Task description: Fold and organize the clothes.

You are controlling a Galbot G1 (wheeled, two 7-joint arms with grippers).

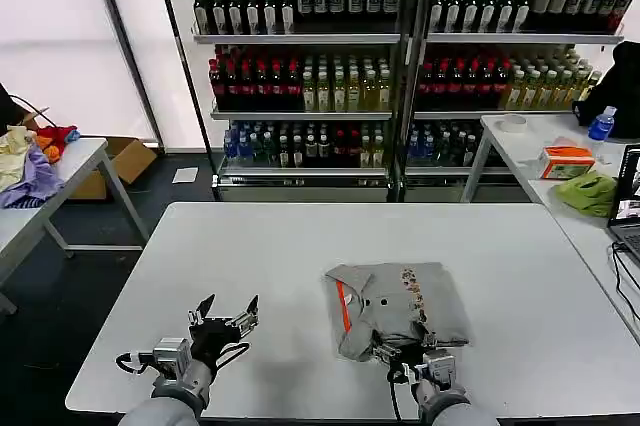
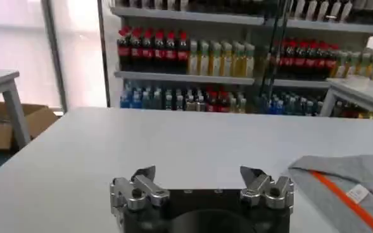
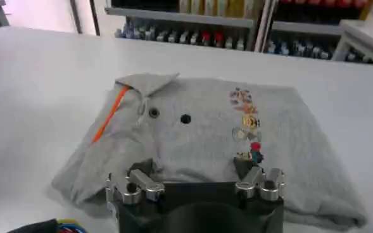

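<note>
One of the clothes, a light grey T-shirt (image 1: 400,306), lies folded on the white table (image 1: 250,246), right of centre. It has an orange-red collar strip and a small multicolour print. My right gripper (image 1: 412,348) is at the shirt's near edge, open. In the right wrist view its fingers (image 3: 192,164) spread wide over the grey T-shirt (image 3: 205,120), with no fabric pinched between them. My left gripper (image 1: 230,308) hovers open over bare table at the near left. In the left wrist view the left gripper (image 2: 197,172) holds nothing, and the T-shirt's corner (image 2: 357,183) lies off to one side.
Shelves of bottles (image 1: 300,66) stand behind the table. A side table on the right carries a lime-green cloth (image 1: 588,191), an orange box (image 1: 566,160) and a laptop (image 1: 630,196). On the left table is a heap of coloured fabrics (image 1: 30,161).
</note>
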